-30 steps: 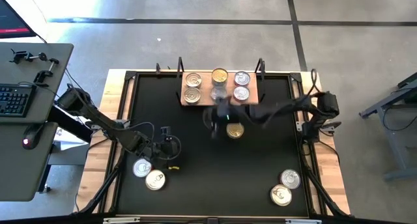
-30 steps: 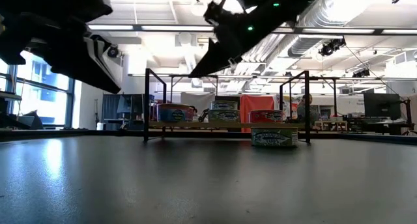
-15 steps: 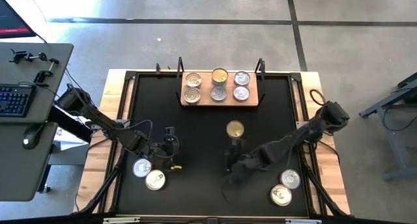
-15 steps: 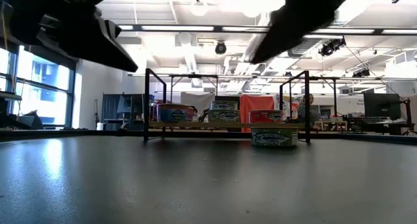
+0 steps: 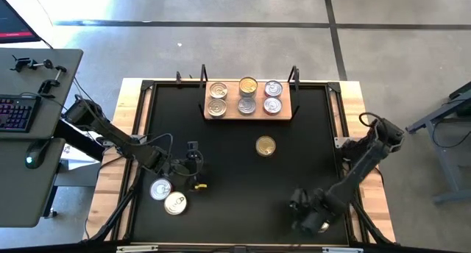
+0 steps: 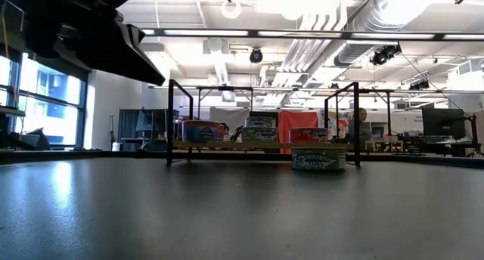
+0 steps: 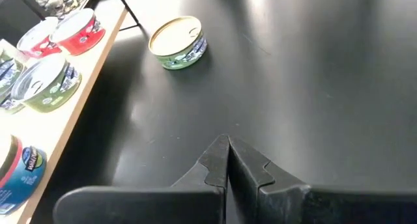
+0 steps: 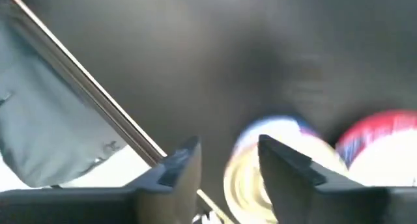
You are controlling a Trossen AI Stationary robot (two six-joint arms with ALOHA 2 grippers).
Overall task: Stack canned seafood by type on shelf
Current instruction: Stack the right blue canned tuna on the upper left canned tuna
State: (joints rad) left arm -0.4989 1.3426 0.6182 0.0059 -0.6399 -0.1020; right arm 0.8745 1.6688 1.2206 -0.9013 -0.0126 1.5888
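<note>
Down at the surface's near right corner, the right pincer [image 5: 313, 218] hangs part-open over a tin [image 8: 260, 175], not yet grasping, so next it needs to clamp it; left pincer [image 7: 227, 160] sits clenched.

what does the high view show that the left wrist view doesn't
Only the high view shows the whole shelf with its six tins, the two silver-lidded tins near the left arm, and the right pincer low over the mat's near right corner, far from the shelf.

Only the left wrist view shows the left pincer up close, its fingers pressed together and holding nothing, plus the printed labels on the tin sides.

Both show the lone gold-lidded tin standing on the black mat in front of the shelf.
</note>
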